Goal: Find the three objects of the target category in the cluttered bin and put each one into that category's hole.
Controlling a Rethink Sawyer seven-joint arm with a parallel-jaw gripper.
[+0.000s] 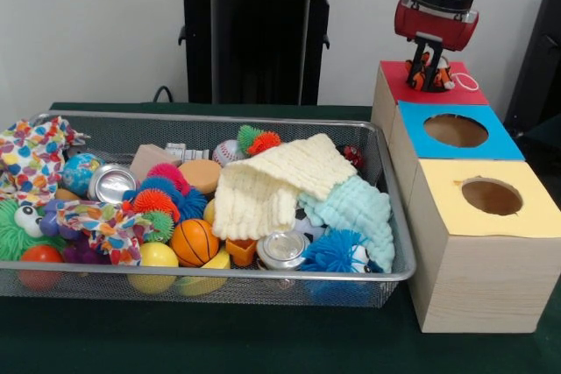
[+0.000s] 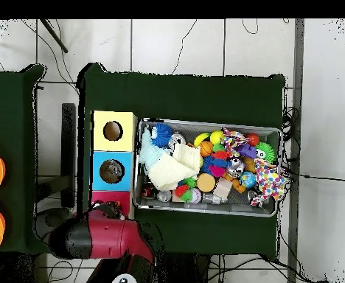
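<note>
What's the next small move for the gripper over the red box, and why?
Probably open and release: the gripper sits right above the red box holding an orange striped toy over its top. The hole itself is hidden, so check alignment first.

Orange plush toy (image 1: 431, 76) over red-topped box (image 1: 405, 85)

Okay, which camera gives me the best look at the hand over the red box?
The front view. There the hand hangs over the red box with a small orange toy at its tips. In the overhead view the arm hides the hand and covers most of that box.
</note>
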